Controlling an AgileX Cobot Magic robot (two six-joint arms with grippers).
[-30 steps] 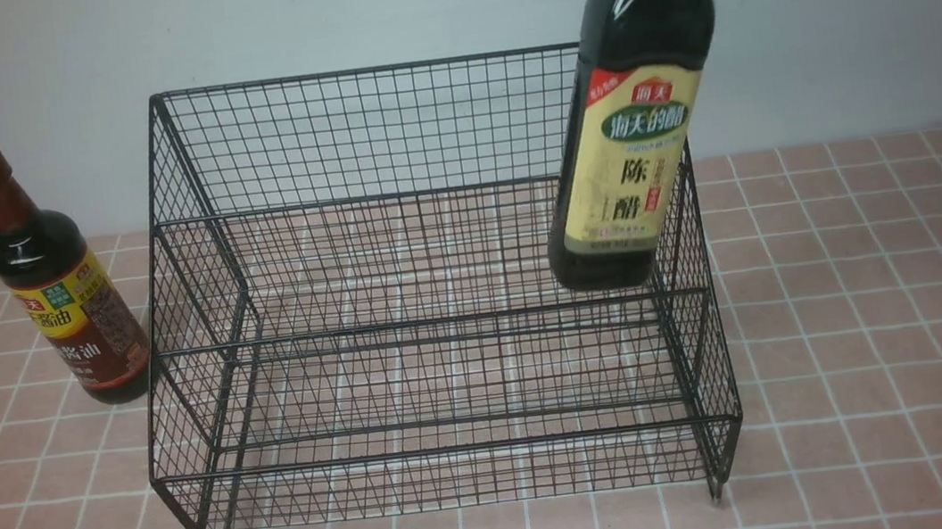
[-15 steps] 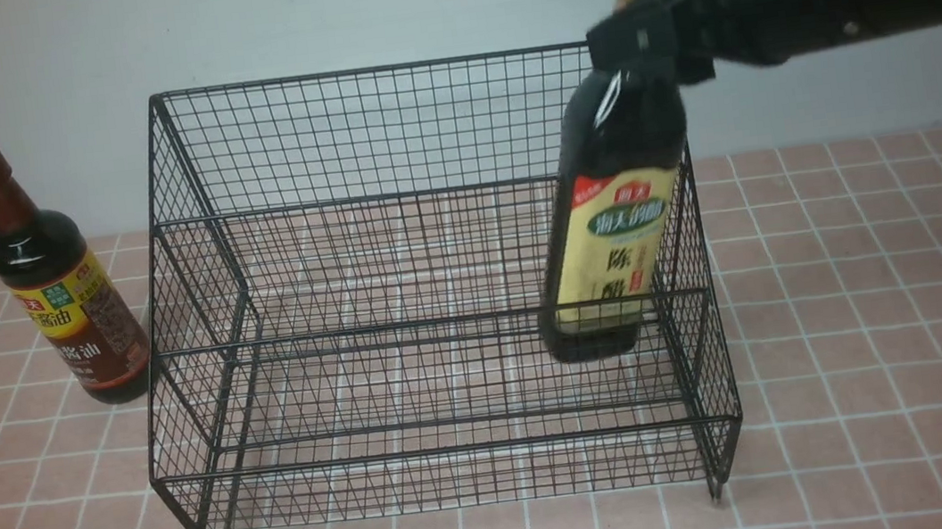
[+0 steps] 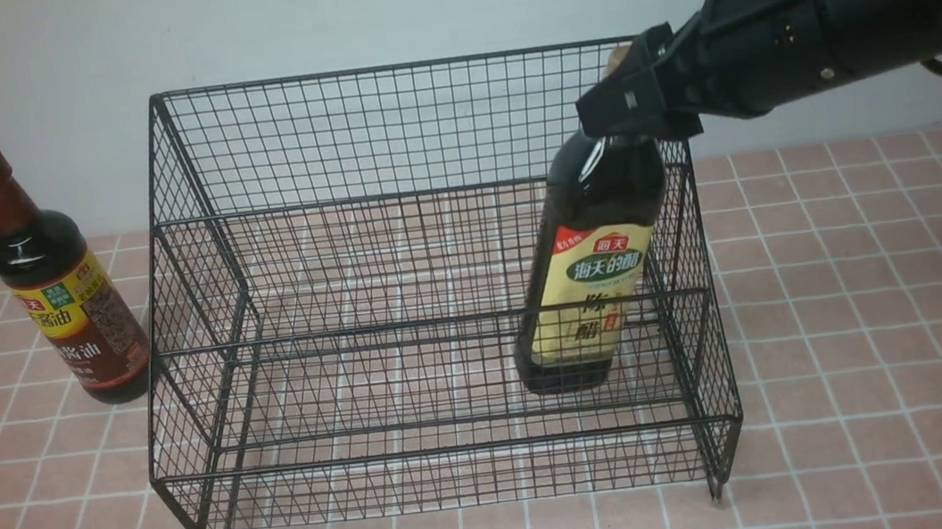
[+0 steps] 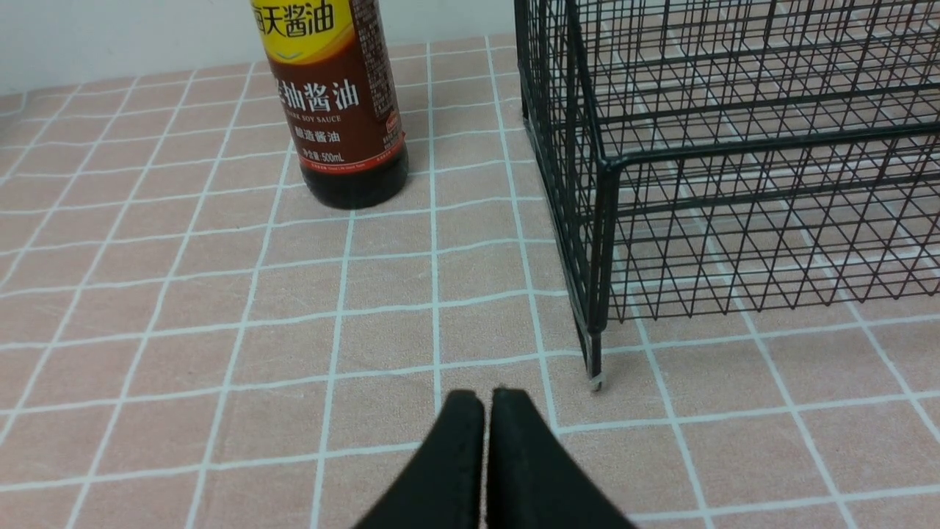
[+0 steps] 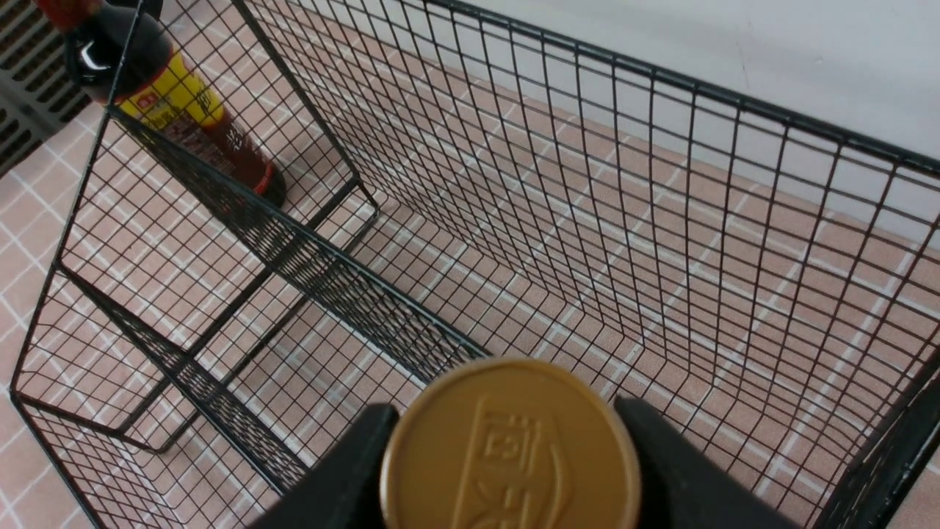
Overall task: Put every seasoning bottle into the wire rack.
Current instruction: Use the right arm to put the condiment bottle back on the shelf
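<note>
The black wire rack (image 3: pixel 409 128) stands mid-table; it also shows in the left wrist view (image 4: pixel 602 213) and the right wrist view (image 5: pixel 558 169). My right gripper (image 3: pixel 628 97) is shut on the neck of the wider gold-capped bottle (image 3: pixel 593 267), which hangs tilted inside the rack's right side, its base at the lower tier. Its gold cap (image 5: pixel 510 448) sits between my fingers (image 5: pixel 338 477). The slim brown-capped bottle (image 3: pixel 55 280) stands upright on the table left of the rack, seen also in the left wrist view (image 4: pixel 341 110). My left gripper (image 4: pixel 486 397) is shut and empty, low over the table.
The table wears a pink tiled cloth (image 3: pixel 874 323). A pale wall (image 3: pixel 368 7) rises right behind the rack. The rack's front-left leg (image 4: pixel 596 371) stands close to my left gripper.
My right gripper has come down and slightly left with the gold-capped bottle, from above the rack's right side into the rack. The slim bottle and rack have not moved.
</note>
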